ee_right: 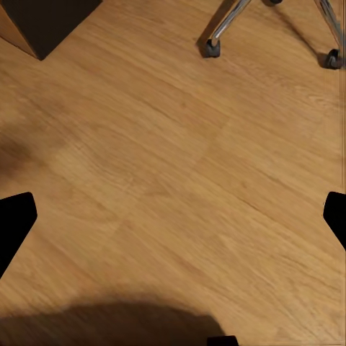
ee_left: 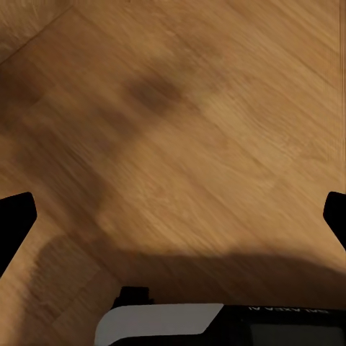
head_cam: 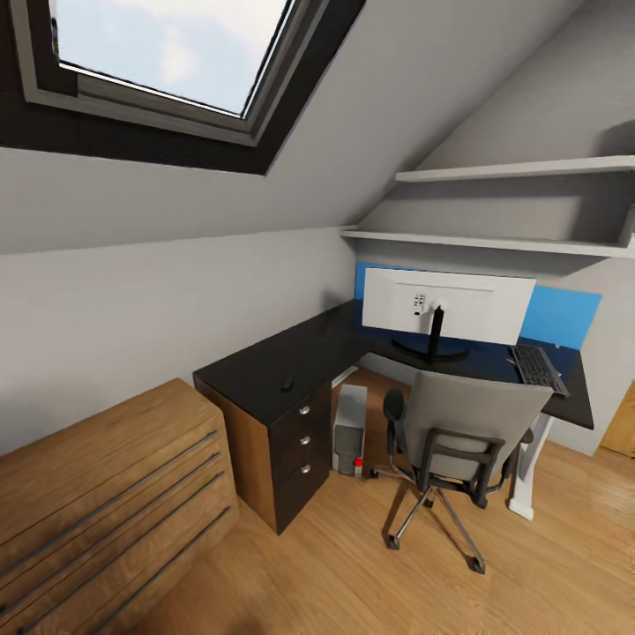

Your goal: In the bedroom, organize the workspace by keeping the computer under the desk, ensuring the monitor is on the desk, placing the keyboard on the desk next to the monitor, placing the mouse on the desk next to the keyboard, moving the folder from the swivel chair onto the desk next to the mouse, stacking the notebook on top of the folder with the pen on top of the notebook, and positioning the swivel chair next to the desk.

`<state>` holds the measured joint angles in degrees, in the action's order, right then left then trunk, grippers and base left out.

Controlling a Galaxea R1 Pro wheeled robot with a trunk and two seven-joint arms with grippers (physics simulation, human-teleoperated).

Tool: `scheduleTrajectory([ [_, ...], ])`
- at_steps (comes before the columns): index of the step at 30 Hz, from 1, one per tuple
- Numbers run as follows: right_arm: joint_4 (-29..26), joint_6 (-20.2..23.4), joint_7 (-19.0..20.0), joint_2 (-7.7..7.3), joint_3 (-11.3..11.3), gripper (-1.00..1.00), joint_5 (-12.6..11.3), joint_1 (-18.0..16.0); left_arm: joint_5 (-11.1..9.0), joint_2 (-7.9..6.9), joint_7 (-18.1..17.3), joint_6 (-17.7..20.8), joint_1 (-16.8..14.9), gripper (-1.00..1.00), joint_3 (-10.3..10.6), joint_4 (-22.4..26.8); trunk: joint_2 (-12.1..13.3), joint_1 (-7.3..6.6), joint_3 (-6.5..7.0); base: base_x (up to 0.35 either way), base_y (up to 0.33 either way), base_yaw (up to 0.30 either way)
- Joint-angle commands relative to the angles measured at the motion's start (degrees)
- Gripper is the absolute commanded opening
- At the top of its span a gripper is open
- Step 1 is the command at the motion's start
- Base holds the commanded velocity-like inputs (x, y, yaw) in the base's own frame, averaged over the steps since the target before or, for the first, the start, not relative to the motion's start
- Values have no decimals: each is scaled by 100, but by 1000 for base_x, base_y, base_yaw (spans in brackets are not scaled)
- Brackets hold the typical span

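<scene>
Two hands, both spread wide and holding nothing: left hand hangs over bare wood floor; right hand likewise over floor, with the swivel chair's chrome legs and casters just ahead of it and a dark corner of the drawer unit off to one side; nothing of the task is between the fingers of either hand.

Counter sits in the corner under the sloped ceiling, well ahead of the robot; L-shaped, glossy black top; drawer unit with round silver knobs at its near end. Monitor stands on the counter with its white back facing the room, black stand and round foot below; keyboard lies on the counter to the monitor's right, near the edge; mouse sits alone on the near wing, well apart from the keyboard. Computer stands upright on the floor under the counter, beside the drawer unit, red button low on its front. Swivel chair is pulled up to the counter, back toward the robot; seat hidden, so can't tell what's on it.

Wooden dresser with long bar handles at left; skylight above; two wall shelves over the counter; blue panel behind the monitor.
</scene>
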<state>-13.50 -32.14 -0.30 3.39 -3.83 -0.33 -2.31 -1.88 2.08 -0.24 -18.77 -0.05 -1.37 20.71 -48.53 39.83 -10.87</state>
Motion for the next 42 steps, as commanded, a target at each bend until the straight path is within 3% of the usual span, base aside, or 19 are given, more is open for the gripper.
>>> scheduleTrajectory([
  [1,3,-20,15,4,-33,100,-2,-5,-19,3,-3,-11,1,100,-12,3,-6,1,-8,0,0,-158],
  [12,-4,-20,12,-6,-44,100,-2,-6,-22,3,-3,-5,2,100,-12,3,-6,1,-8,0,0,-40],
  [34,-12,-16,12,-12,-39,100,2,-4,-23,3,6,-11,0,100,-15,1,-6,1,-18,0,0,-248],
  [42,-12,2,-1,2,-52,100,-21,-6,-23,3,6,-119,2,100,-20,2,-6,1,-75,0,0,-108],
])
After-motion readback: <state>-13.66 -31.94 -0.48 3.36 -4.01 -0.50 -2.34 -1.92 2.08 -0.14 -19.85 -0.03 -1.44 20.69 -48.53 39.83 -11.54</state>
